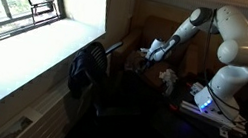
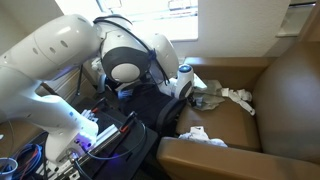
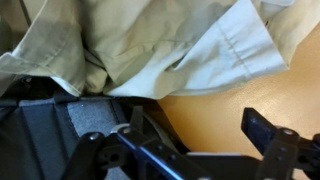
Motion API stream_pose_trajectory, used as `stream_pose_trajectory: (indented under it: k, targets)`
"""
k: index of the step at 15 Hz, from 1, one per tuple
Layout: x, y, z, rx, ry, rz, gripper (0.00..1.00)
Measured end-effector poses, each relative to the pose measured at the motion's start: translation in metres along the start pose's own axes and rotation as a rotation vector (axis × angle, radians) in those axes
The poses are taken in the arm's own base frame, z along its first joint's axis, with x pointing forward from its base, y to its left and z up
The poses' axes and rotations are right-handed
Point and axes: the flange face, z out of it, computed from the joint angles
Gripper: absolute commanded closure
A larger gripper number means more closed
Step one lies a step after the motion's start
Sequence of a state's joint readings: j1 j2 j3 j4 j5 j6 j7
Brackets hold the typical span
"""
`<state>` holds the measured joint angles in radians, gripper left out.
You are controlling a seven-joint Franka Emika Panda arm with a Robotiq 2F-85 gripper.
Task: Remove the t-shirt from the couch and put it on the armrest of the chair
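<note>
The t-shirt [image 3: 150, 45] is a pale cream cloth lying crumpled on the brown couch seat [image 3: 215, 110]. It fills the top of the wrist view and also shows in both exterior views [image 2: 232, 95] [image 1: 168, 78]. My gripper [image 3: 195, 130] is open and empty, hovering just above the couch seat beside the shirt's hem, not touching it. It shows in both exterior views [image 1: 153, 52] [image 2: 190, 85]. The black chair [image 1: 88, 71] stands next to the couch, with its armrest [image 1: 115, 47] near the gripper.
A second pale cloth [image 2: 200, 135] lies on the couch seat beside the near armrest. The robot base with cables and a lit control box [image 2: 95, 135] stands close to the chair. A window sill [image 1: 26, 48] runs along the wall.
</note>
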<state>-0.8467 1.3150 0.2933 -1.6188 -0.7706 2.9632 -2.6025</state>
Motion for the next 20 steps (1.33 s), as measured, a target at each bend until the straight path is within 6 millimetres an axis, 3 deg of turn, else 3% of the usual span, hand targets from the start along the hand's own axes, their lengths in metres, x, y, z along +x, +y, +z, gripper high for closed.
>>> stream_pose_trajectory:
  k: [5, 7, 14, 20]
  targets:
    - [0.000, 0.000, 0.000, 0.000, 0.000, 0.001, 0.00]
    - [-0.006, -0.003, -0.002, -0.043, -0.073, 0.066, 0.00]
    - [-0.056, -0.022, -0.003, -0.084, -0.222, 0.346, 0.00]
    - [-0.050, -0.013, 0.008, -0.064, -0.076, 0.315, 0.00]
